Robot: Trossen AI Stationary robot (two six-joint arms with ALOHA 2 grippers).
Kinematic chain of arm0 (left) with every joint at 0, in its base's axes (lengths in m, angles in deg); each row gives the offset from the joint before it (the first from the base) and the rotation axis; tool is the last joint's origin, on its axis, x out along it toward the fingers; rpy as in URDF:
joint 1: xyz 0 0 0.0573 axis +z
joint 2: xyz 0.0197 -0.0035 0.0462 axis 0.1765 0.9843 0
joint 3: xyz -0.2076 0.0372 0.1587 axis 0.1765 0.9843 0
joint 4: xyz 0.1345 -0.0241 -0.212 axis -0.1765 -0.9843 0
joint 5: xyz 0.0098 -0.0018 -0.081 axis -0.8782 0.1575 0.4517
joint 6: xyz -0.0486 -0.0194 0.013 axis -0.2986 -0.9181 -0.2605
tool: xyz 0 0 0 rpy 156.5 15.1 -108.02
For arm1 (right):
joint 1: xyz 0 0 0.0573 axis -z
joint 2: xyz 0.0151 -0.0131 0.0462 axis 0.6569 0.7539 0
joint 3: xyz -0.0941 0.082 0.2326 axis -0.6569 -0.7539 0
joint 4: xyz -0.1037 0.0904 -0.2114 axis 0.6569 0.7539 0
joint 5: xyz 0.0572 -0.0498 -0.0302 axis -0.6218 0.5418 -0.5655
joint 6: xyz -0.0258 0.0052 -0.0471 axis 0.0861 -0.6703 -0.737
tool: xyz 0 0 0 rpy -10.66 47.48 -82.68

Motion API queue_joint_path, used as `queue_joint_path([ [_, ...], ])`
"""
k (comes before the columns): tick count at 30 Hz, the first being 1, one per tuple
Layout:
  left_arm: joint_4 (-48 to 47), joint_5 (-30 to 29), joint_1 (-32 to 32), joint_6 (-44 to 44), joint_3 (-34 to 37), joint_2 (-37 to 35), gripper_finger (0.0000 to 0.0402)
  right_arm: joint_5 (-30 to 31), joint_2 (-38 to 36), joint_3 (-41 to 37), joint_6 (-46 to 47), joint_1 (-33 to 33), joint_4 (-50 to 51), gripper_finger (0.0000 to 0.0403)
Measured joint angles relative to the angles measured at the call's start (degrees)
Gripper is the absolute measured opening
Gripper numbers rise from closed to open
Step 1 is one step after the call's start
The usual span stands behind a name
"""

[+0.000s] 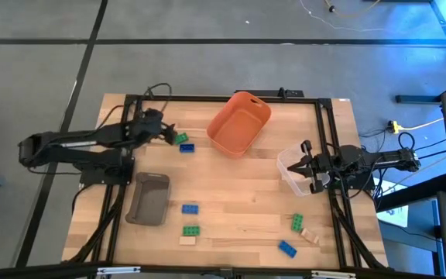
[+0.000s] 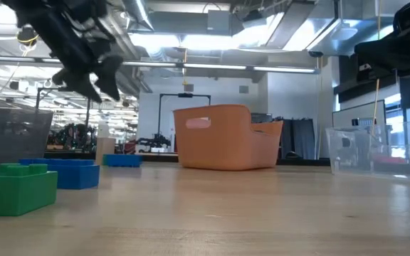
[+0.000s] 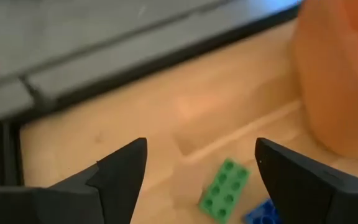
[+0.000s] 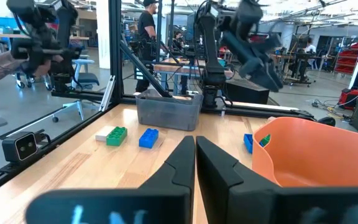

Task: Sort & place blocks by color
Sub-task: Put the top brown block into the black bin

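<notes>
Blocks lie scattered on the wooden table. A green block (image 1: 182, 139) (image 3: 224, 190) and a blue block (image 1: 186, 147) (image 3: 263, 214) lie flat beside the orange bin (image 1: 240, 122). My left gripper (image 1: 169, 133) (image 3: 201, 147) hovers open above the table just left of those two, slanting down, with nothing between its fingers. Near the front lie a blue (image 1: 190, 208), a green (image 1: 191, 230) and a tan block (image 1: 187, 240), and at the front right a green (image 1: 296, 223), a tan (image 1: 310, 234) and a blue one (image 1: 286, 248). My right gripper (image 1: 300, 164) (image 4: 195, 149) waits shut at the right edge.
A grey-brown tray (image 1: 148, 198) sits at the left front. A clear plastic container (image 1: 289, 178) stands right by my right gripper. A dark frame (image 1: 207, 98) borders the table. Bare wood lies open in the middle, between the tray and the right-hand blocks.
</notes>
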Motion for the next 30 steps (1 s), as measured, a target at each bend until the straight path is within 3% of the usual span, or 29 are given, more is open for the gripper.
queue_joint_path([
  [7,2.7,3.2,2.2,-4.8,-0.1,9.8,0.029,0.0,0.0,0.0,0.0,0.0,0.0,0.0019],
  [18,3.2,3.8,3.2,6.3,-0.1,16.1,0.0289,0.0,0.0,0.0,0.0,0.0,0.0,0.0019],
  [30,3.6,17.5,12.4,17.6,-0.1,16.6,0.0289,0.0,0.0,0.0,0.0,0.0,0.0,0.0019],
])
